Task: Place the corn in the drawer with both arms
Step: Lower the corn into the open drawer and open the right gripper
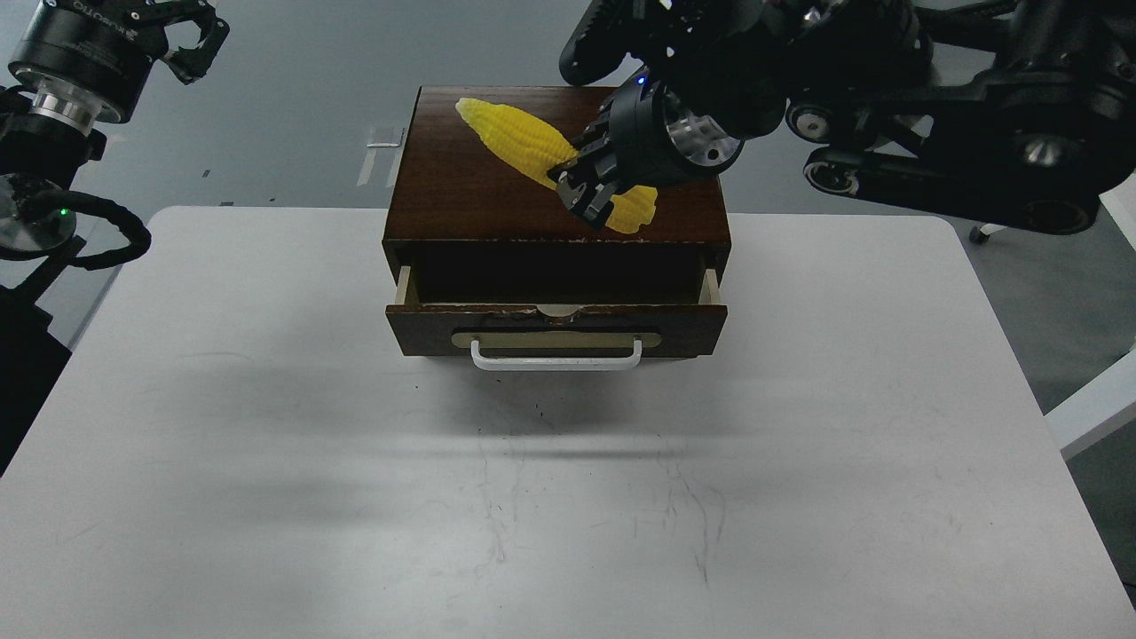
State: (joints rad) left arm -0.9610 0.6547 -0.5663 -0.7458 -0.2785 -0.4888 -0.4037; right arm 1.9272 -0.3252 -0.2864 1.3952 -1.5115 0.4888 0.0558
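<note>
The right gripper (587, 188) pinches the corn (525, 147) above the box (461, 200) — the drawer (556, 324) is open — left gripper (191, 40) hangs open.

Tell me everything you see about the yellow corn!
The corn is bright yellow, ribbed with kernel rows and plastic-looking. It is held diagonally above the brown cabinet top, pointed tip toward the back left, fat end near the front right. The right hand covers its middle, fingers around it. It is not in the open drawer yet.
</note>
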